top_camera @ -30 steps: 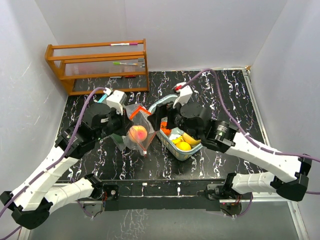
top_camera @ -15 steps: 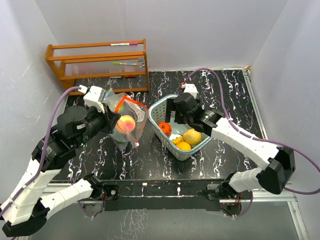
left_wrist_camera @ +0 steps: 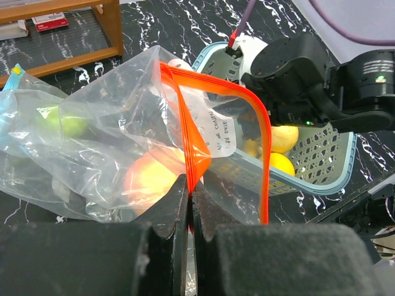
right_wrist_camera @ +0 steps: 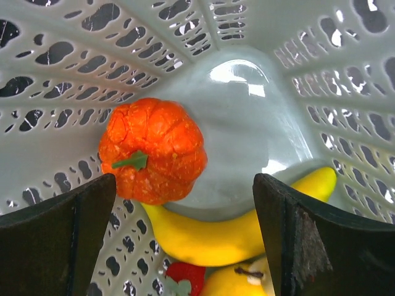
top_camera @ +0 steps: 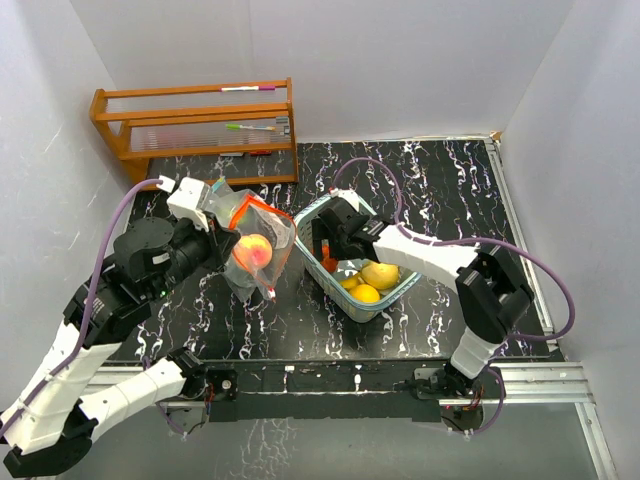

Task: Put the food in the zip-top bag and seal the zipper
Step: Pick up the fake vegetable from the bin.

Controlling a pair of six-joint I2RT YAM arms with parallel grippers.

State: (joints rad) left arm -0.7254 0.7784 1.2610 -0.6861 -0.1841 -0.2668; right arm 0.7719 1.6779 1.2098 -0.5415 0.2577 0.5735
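My left gripper [left_wrist_camera: 190,185] is shut on the orange zipper rim of the clear zip-top bag [left_wrist_camera: 123,117], holding its mouth open toward the basket. Inside the bag lie a peach fruit [top_camera: 250,250] and a green one [left_wrist_camera: 66,122]. My right gripper [right_wrist_camera: 182,185] is open and reaches down into the pale teal basket [top_camera: 388,303]. An orange pumpkin-like food piece [right_wrist_camera: 154,151] sits just ahead of the fingers, toward the left one. A yellow banana [right_wrist_camera: 228,234], a red piece [right_wrist_camera: 185,274] and another yellow fruit [right_wrist_camera: 241,283] lie below it.
A wooden rack [top_camera: 195,130] holding markers stands at the back left against the wall. The basket's lattice walls [right_wrist_camera: 74,74] close in around my right gripper. The right arm's purple cable [top_camera: 400,190] loops over the table behind the basket.
My right gripper left the bag's mouth and dropped into the basket. My left gripper drew the bag, with the peach fruit in it, a little to the left.
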